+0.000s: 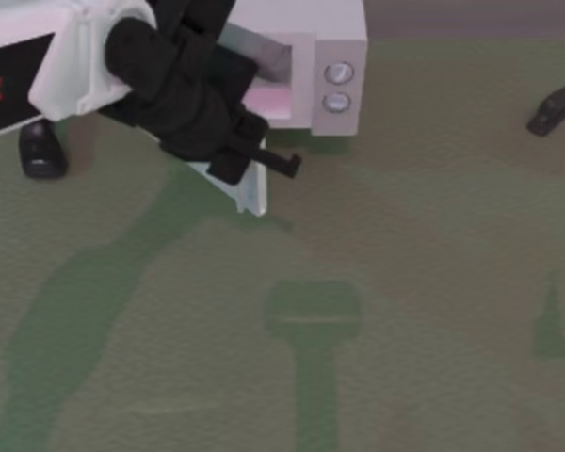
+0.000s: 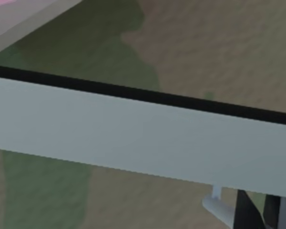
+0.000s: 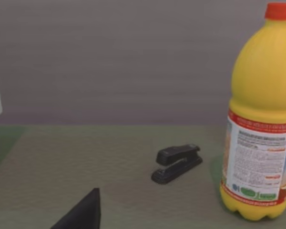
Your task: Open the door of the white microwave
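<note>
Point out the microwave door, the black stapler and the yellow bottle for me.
door (image 1: 254, 188): top view, its free outer edge.
stapler (image 3: 177, 163): right wrist view, middle of its body.
yellow bottle (image 3: 262, 95): right wrist view, its body above the label.

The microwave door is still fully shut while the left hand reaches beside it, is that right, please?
Not quite: the door already stands swung open, baring the pinkish cavity of the microwave, with the left hand at its edge. The top view shows this.
</note>
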Controlling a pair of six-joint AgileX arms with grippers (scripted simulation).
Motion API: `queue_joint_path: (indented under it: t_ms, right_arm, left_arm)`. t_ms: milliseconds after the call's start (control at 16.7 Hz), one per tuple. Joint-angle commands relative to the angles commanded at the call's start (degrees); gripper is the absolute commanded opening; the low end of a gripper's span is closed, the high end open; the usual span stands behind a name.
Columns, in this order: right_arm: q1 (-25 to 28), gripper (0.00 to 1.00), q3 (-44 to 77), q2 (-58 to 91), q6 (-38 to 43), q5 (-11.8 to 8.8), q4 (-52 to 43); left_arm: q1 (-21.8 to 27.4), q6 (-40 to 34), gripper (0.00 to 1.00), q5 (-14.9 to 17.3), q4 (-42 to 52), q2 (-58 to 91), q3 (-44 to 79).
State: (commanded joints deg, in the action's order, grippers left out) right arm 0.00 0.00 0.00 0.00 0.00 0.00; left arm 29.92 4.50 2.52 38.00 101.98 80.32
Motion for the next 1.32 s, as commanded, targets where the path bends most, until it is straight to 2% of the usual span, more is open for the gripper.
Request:
queue_joint_path:
  t_ms: [300,840,1320]
  right_arm:
    - [0.00,1.00,0.00,0.00,0.00,0.00,0.00]
    - [0.00,1.00,0.00,0.00,0.00,0.00,0.00]
    - [0.00,1.00,0.00,0.00,0.00,0.00,0.00]
  left_arm:
    - [-0.10,0.57,0.00,0.77,-0.02,-0.14,-0.46]
    - [-3.27,8.98,0.00,5.14,0.30,-3.44,-4.01]
    - [-3.33,9.10,0.00,5.22,0.29,-3.52,-4.07]
